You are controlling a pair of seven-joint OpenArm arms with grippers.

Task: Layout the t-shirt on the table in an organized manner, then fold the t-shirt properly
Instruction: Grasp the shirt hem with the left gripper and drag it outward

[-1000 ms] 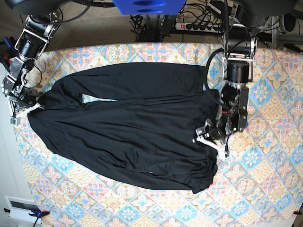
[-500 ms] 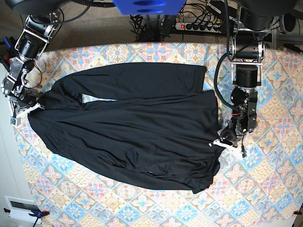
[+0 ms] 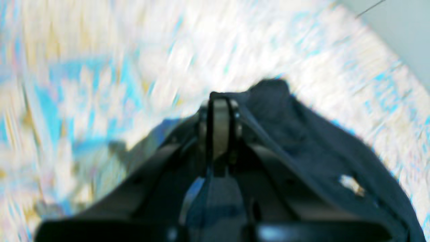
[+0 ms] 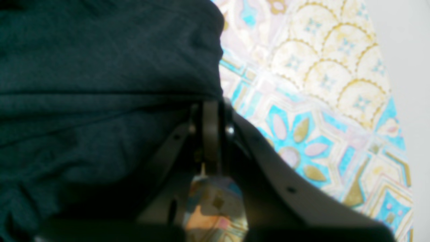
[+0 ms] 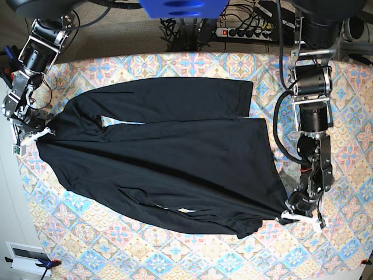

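The black t-shirt (image 5: 169,163) lies spread across the patterned table (image 5: 175,256), with one long sleeve laid along its far side. My left gripper (image 5: 288,217), on the base view's right, is shut on the shirt's hem corner, which is stretched out to a point. The left wrist view is blurred; it shows the shut left gripper (image 3: 220,101) with dark t-shirt (image 3: 302,144) cloth beside it. My right gripper (image 5: 38,134) is shut on the shirt's other end at the table's left edge. In the right wrist view, the right gripper (image 4: 211,104) pinches the t-shirt's (image 4: 100,84) fold.
A power strip (image 5: 245,32) with cables lies on the floor behind the table. A blue part (image 5: 183,7) hangs above the far edge. A white box (image 5: 26,256) sits off the table's near left corner. Bare patterned cloth (image 5: 349,163) shows right of the shirt.
My left gripper has shut on the hem and moved right and toward the near edge, pulling that corner of the shirt out taut. The right arm has stayed put.
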